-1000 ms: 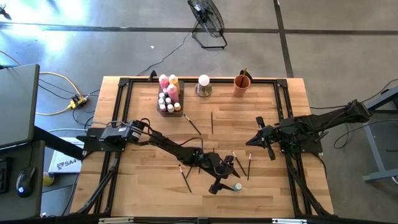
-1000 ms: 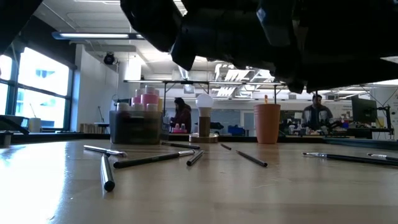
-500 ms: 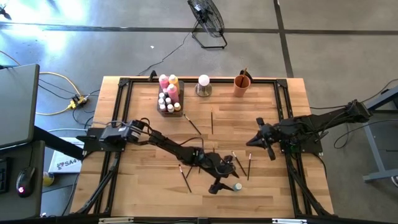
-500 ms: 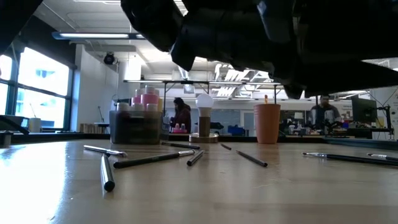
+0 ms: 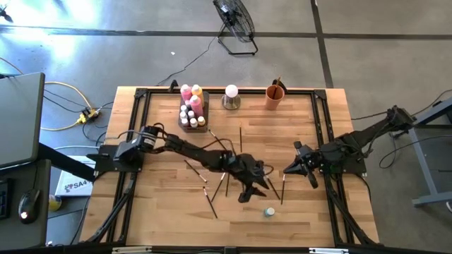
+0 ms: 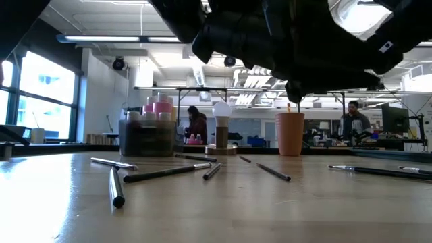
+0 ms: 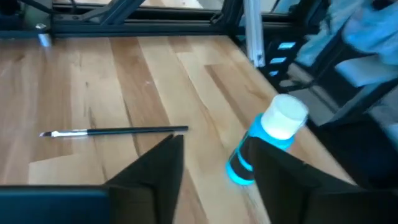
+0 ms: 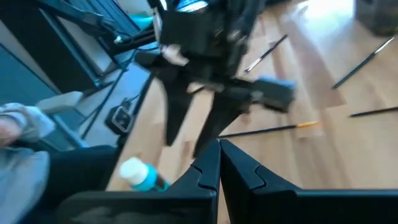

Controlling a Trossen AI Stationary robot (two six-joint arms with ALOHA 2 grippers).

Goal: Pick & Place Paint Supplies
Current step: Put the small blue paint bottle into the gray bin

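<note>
A small blue paint bottle with a white cap (image 5: pixel 269 211) stands on its base on the wood near the table's front, and it shows again as the same bottle (image 7: pixel 267 144) in the left wrist view. My left gripper (image 5: pixel 254 192) hovers open just on its far side; the bottle sits beyond one fingertip, outside the gap, and nothing is between the fingers. Several thin paintbrushes lie flat around it, one brush (image 7: pixel 115 131) just ahead of the fingers. My right gripper (image 5: pixel 288 169) waits shut to the right of the table's middle.
At the far edge stand a smoky dark-brown tray of paint bottles (image 5: pixel 192 109), a white ball on a metal base (image 5: pixel 231 97) and an orange cup (image 5: pixel 275 95). More brushes (image 5: pixel 241 137) lie at mid-table. Black frame rails run along both table sides. People show in the room behind.
My left gripper has risen and drawn back from the blue bottle toward the table's far edge, rolling a little. The bottle stays standing where it was. My right gripper has rolled about its own axis, staying shut.
</note>
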